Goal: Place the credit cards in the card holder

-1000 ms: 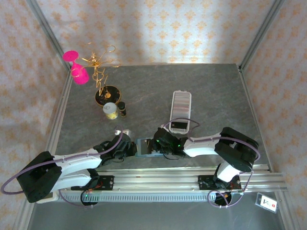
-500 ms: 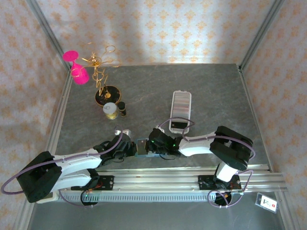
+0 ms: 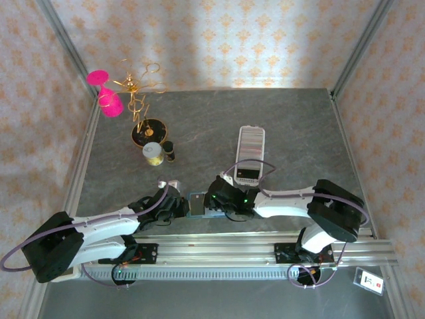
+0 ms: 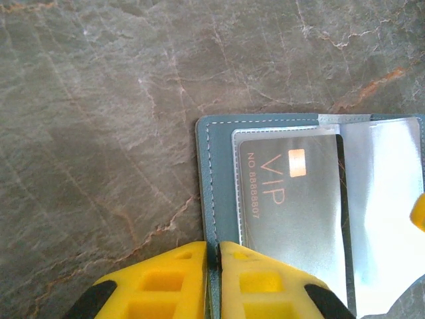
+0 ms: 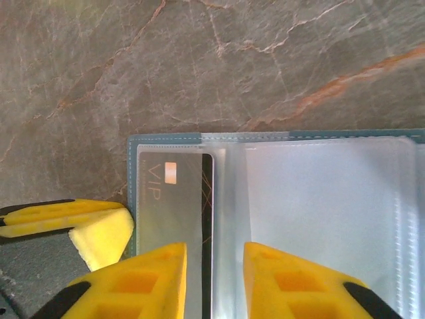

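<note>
The card holder [image 4: 216, 173] lies open and flat at the near edge of the tabletop [image 3: 199, 126], between the two arms, its teal cover down and its clear sleeve [image 5: 319, 212] pockets facing up. One grey VIP card [image 4: 292, 199] sits inside the leftmost pocket, seemingly pushed fully home, with only a dark strip along its right side at the pocket's mouth. The left tool [image 4: 212, 266] is pinched closed on the holder's left cover edge, the teal border caught between its yellow fingers, so it pins the wallet in place. The right tool [image 5: 214, 256] hangs over the holder with its jaws parted and nothing between them, straddling the card's open side and the neighbouring sleeve. I judge the holder to be light, limp and hinged, so it would slide or fold if it were not held by that stitched edge. The sleeves are thin, glossy film that will cling shut and buckle under a push. The remaining credit cards [image 3: 252, 143] stand as a striped row in the long white tray [image 3: 240, 159], farther back and well apart from the holder. They look stiff, thin and slick, so each is probably best taken by its exposed edge, pinched across its two flat faces, and fed in edge first. A gold wire stand [image 3: 143, 100] is at the far left.
</note>
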### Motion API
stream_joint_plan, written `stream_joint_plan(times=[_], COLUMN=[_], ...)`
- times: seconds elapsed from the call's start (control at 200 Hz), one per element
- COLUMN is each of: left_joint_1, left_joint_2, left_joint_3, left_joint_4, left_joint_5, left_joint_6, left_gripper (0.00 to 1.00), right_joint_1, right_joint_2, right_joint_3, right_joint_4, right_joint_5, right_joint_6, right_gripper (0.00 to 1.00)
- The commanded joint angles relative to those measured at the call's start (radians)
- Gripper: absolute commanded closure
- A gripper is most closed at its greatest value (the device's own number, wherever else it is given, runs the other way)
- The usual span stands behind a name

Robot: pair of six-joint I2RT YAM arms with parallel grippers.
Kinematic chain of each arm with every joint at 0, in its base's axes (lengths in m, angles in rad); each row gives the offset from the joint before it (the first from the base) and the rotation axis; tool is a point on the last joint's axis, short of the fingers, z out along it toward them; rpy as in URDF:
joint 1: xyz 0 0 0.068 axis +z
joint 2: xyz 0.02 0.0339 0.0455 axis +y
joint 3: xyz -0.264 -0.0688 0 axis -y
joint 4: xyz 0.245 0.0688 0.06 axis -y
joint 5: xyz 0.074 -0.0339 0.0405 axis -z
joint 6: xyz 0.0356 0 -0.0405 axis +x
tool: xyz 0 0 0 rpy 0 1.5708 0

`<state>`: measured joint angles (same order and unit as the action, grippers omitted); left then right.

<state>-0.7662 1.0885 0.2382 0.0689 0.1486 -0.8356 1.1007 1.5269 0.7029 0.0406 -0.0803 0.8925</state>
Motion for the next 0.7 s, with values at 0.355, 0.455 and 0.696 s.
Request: stream_joint_plan(times=[0.355, 0.455, 0.696], left_joint_1=[-0.006, -0.005, -0.006], left_joint_2=[0.0, 0.001, -0.014], left_joint_3=[-0.02, -0.02, -0.017], left_joint_4=[-0.02, -0.019, -0.024], left_joint_5=[-0.007, -0.006, -0.004], left_joint_6=[-0.003, -0.003, -0.007], left_gripper=[0.86, 0.86, 0.85], right_joint_1=[0.004, 0.011, 0.018], right_joint_2=[0.018, 0.052, 0.085], right_joint_3=[-0.031, -0.015, 0.013], right_joint_4=[-0.145, -0.147, -0.059], right_joint_5=[0.091, 0.084, 0.027], right_joint_6=[0.002, -0.003, -0.001], right_gripper=[0.7, 0.69, 0.66])
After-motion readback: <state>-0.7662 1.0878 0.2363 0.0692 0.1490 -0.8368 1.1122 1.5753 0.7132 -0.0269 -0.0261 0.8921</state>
